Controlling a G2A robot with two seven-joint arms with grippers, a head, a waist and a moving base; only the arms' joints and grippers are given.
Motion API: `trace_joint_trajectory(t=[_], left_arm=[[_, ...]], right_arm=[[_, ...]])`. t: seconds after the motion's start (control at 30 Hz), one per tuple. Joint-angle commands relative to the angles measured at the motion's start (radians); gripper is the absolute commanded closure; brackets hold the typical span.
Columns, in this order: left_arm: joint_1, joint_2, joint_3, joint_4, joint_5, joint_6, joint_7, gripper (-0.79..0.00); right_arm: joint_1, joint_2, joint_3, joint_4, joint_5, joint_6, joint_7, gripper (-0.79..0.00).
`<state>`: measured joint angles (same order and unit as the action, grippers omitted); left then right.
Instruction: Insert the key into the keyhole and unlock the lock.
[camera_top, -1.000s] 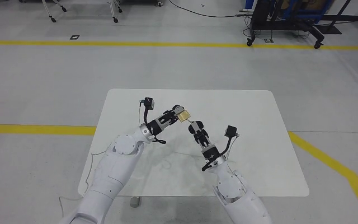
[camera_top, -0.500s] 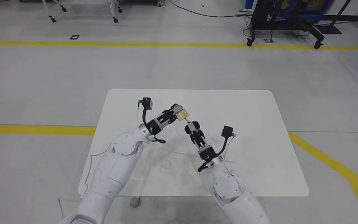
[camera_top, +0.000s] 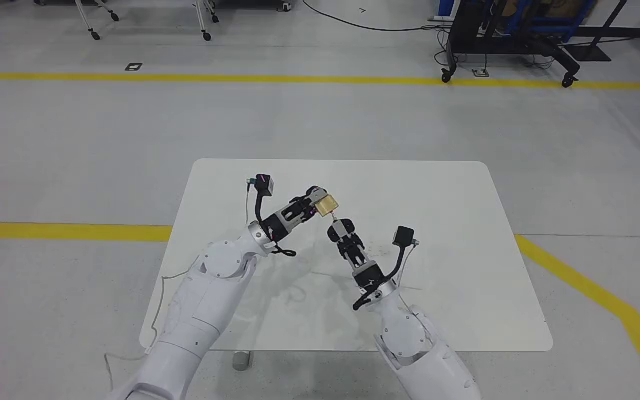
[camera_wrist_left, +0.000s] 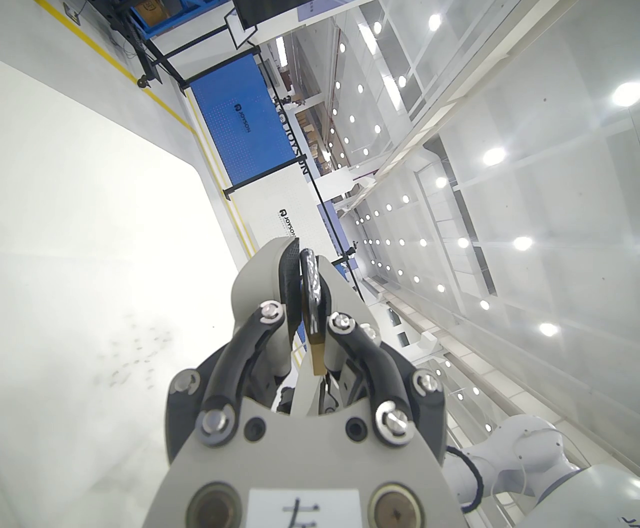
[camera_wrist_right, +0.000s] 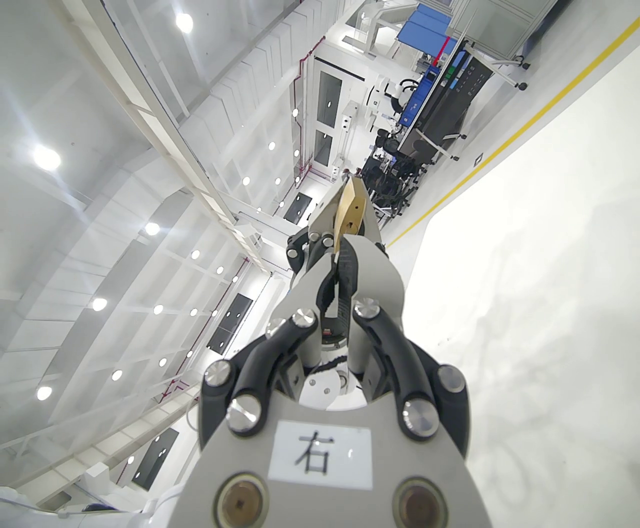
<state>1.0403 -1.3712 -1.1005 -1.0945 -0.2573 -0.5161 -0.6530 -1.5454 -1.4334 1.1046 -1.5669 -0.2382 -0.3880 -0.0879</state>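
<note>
The lock (camera_top: 326, 206) is in my left claw (camera_top: 316, 199), which is clenched on its shackle (camera_wrist_left: 309, 280). The brass body juts out beside the claw's tip, on the side facing my right claw (camera_top: 339, 229). The key (camera_wrist_right: 339, 248) is pinched in my right claw, which is clenched on its head, and the thin blade points straight out beyond the tip. From my right wrist the blade reaches the lock's near face and seems to touch it. Whether it sits in the keyhole I cannot tell. My two claws stand tip to tip, near each other, with lock and key between them, both held up off the desk (camera_top: 440, 200). Below my left claw the desk carries a patch of faint dark marks (camera_wrist_left: 135, 345).
</note>
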Motion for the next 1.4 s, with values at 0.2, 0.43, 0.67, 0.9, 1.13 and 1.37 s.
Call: trace_joint_trajectory(t=[0.2,0.43,0.67,0.9,1.13,1.37], left_arm=[[-0.005,0.001,0.004,0.002,-0.007,-0.001,-0.03,0.0],[-0.009,0.001,0.007,0.008,-0.04,-0.004,-0.061,0.0],[-0.024,0.002,0.006,0.034,-0.091,0.001,-0.124,0.0],[-0.034,0.001,0.013,0.045,-0.096,-0.004,-0.148,0.0],[-0.043,0.0,0.022,0.054,-0.102,-0.006,-0.169,0.0],[-0.047,0.0,0.021,0.066,-0.124,-0.004,-0.169,0.0]], right_arm=[[-0.005,0.004,0.012,-0.011,0.012,0.005,0.032,0.0],[-0.007,0.007,0.023,-0.015,0.046,0.011,0.065,0.0],[-0.01,0.012,0.042,-0.026,0.122,0.008,0.132,0.0],[-0.009,0.018,0.065,-0.031,0.151,0.015,0.167,0.0],[-0.002,0.019,0.064,-0.031,0.15,0.02,0.169,0.0],[0.002,0.018,0.064,-0.034,0.146,0.01,0.141,-0.785]])
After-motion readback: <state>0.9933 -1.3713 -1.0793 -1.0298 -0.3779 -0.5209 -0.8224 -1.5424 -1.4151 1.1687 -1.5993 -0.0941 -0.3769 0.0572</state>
